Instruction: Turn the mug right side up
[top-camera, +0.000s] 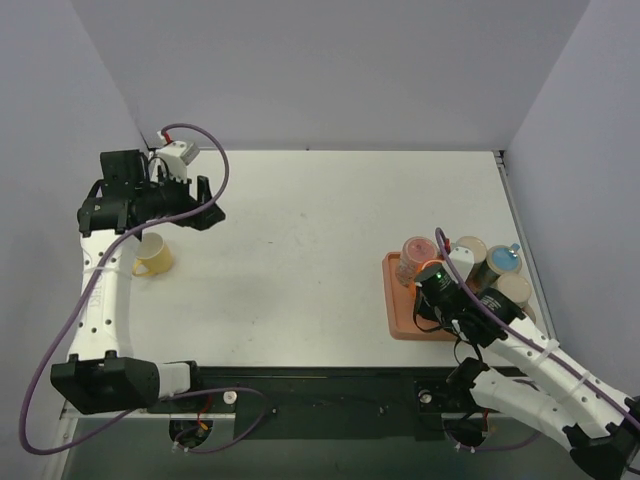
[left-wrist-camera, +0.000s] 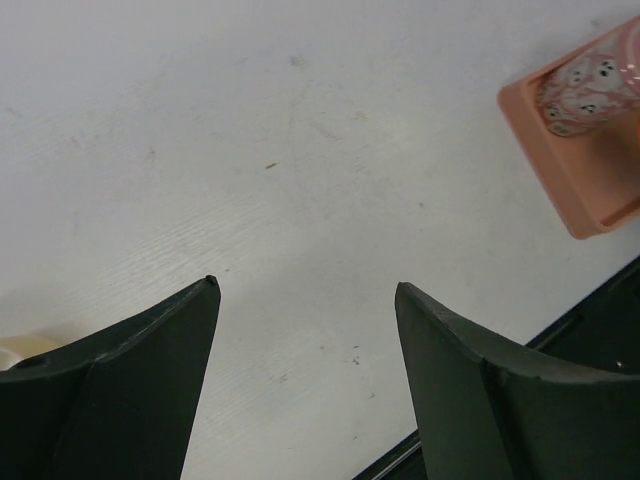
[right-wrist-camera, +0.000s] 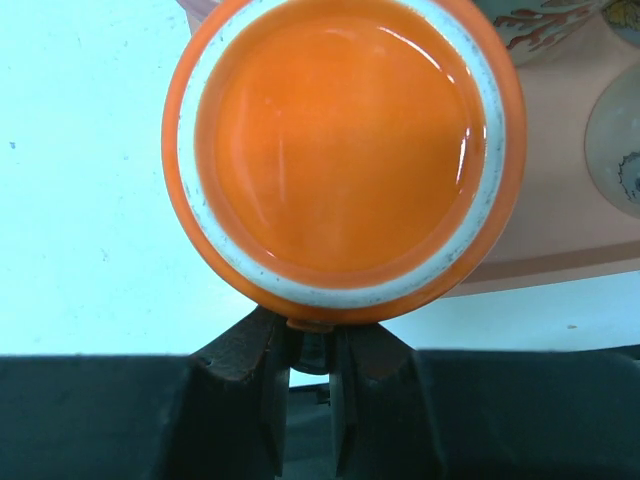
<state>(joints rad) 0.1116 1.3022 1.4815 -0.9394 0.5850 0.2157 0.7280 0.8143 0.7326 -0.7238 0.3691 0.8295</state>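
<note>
Base-up orange glazed ceramic mug at the left side of the salmon plastic tray, handle pinched tight in the black right gripper, seemingly set for a wrist roll to flip it. Well apart, black left gripper spread wide and empty, likely to keep clear.

Open room is left across the middle of the white surface, between the yellow ceramic mug at left and the salmon-pink tray at right, which is crowded with packed mugs; the right hand is blocked ahead by the clasped glossy orange mug
</note>
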